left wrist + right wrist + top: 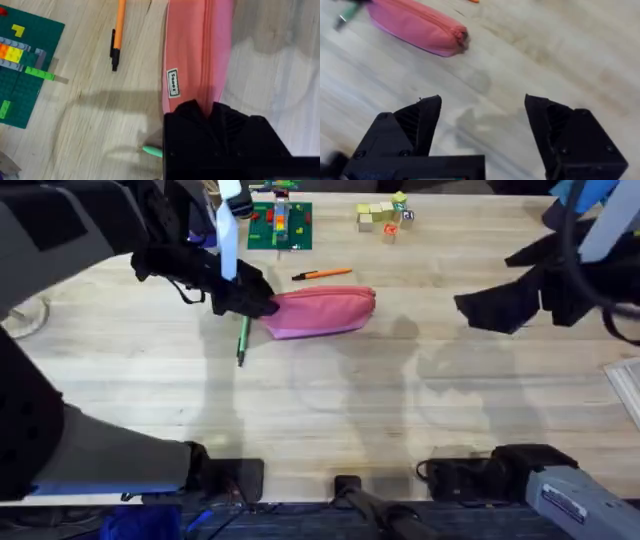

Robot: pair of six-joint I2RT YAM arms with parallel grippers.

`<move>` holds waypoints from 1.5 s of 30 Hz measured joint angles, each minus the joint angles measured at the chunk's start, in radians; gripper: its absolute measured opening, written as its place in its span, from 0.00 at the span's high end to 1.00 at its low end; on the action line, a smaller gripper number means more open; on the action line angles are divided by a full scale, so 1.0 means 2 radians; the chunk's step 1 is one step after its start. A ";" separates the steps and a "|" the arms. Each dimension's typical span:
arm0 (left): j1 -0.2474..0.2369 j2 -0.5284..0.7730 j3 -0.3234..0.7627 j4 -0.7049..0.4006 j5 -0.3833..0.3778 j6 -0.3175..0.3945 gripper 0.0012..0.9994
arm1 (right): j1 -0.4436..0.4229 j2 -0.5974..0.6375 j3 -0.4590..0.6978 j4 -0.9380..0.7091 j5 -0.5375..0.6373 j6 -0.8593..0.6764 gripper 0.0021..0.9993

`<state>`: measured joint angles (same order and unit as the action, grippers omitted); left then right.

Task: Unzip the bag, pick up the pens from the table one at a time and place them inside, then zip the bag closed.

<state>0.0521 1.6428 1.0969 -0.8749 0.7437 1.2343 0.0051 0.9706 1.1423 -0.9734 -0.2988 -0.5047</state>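
The pink bag (325, 312) lies on the table (330, 400) left of centre, its zipper closed along the top. My left gripper (250, 298) sits at the bag's left end. In the left wrist view its black fingers (240, 140) are closed together where the zipper line of the bag (195, 50) runs in between them. A green pen (242, 340) lies just in front of that end, and its tip (151, 150) shows beside the fingers. An orange pen (322, 274) lies behind the bag. My right gripper (490, 310) hovers to the bag's right, open and empty (482, 125).
A green brick baseplate (280, 225) with small bricks on it stands at the back, and several loose coloured blocks (385, 218) lie to its right. A white object (625, 385) sits at the table's right edge. Bare wood stretches across the front half.
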 joint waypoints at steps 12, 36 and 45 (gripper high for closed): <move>0.000 0.000 0.000 0.000 0.000 0.000 0.96 | 0.000 0.027 0.001 0.029 0.034 -0.125 0.00; 0.000 0.000 0.000 0.000 0.000 0.000 0.96 | -0.118 0.221 0.001 0.032 -0.371 -0.439 0.00; 0.000 0.000 0.000 0.000 0.000 0.000 0.96 | -0.118 0.235 0.001 0.032 -0.393 -0.444 0.00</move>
<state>0.0521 1.6427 1.0969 -0.8753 0.7437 1.2345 -0.2314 1.4403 1.1439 -0.9085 -1.0854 -1.3926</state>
